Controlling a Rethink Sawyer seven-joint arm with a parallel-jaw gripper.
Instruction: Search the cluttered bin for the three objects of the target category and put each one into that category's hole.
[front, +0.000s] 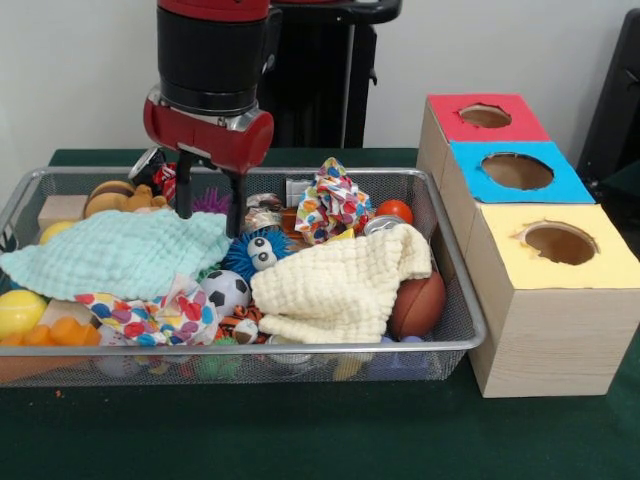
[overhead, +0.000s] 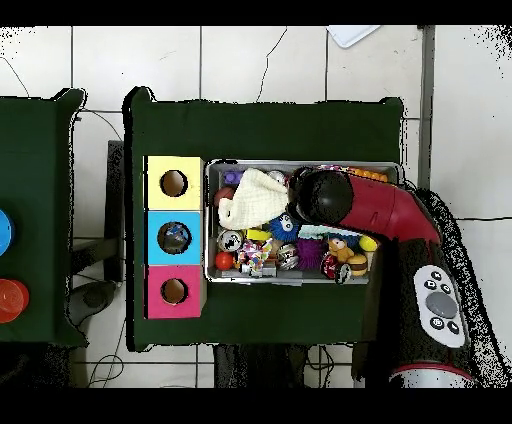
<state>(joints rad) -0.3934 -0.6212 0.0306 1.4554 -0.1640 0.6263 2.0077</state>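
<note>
The wire mesh bin (front: 470, 322) lies on the green table, piled with toys and cloths; it also shows in the overhead view (overhead: 290, 282). My gripper (front: 209, 200) is open and empty. It hangs over the bin's front left part, fingertips just above the mint cloth (front: 120, 255). In the overhead view the black wrist hides the gripper. No crushed clear bottle shows plainly; cloths and toys cover much of the bin. The blue-surround hole (front: 517, 171) is the middle one on the wooden boxes right of the bin, and it also shows from overhead (overhead: 174, 238).
A red-surround hole (front: 485, 115) and a yellow-surround hole (front: 560, 243) flank the blue one. In the bin lie a cream cloth (front: 340, 285), a blue fuzzy toy (front: 258, 252), a small football (front: 227, 290), a brown ball (front: 418, 303), a silver can (front: 380, 224) and a yellow ball (front: 20, 312).
</note>
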